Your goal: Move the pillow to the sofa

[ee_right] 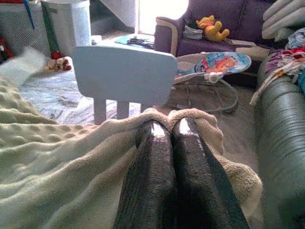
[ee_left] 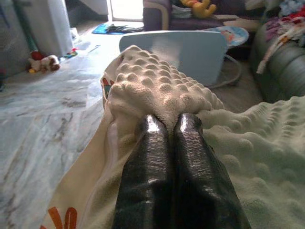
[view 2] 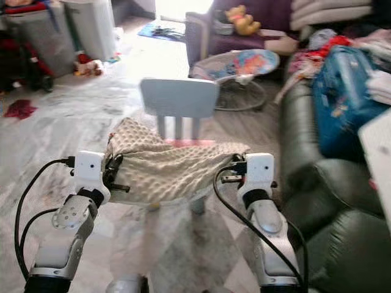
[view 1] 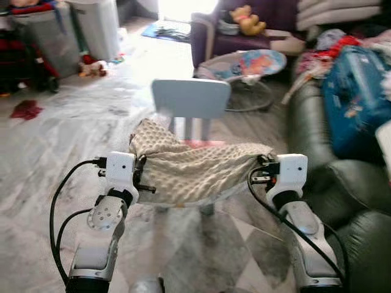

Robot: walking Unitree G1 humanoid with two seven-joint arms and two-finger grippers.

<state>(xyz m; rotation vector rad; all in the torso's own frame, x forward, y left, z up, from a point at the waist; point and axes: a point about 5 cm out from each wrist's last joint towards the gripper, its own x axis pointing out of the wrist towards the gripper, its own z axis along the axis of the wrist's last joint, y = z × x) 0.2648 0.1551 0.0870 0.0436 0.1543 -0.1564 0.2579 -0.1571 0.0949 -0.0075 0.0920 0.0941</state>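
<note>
Both grippers, left gripper [view 1: 142, 174] and right gripper [view 1: 261, 170], have their fingers pinched closed on opposite edges of the bumpy cream pillow [view 1: 192, 168], hanging above the small blue chair [view 1: 190, 97]. You're mid-carry; next, turn right toward the dark leather sofa [view 1: 333, 183].

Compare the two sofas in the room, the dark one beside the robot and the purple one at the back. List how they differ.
The dark sofa is glossy, leather-like and close on the robot's right; the purple sofa looks matte and stands far off by the bright doorway. The dark sofa carries a blue bag and heaped clothes; the purple sofa holds a yellow plush toy. Both are dark-toned and cluttered. The left tool and right tool each pinch the pillow.
</note>
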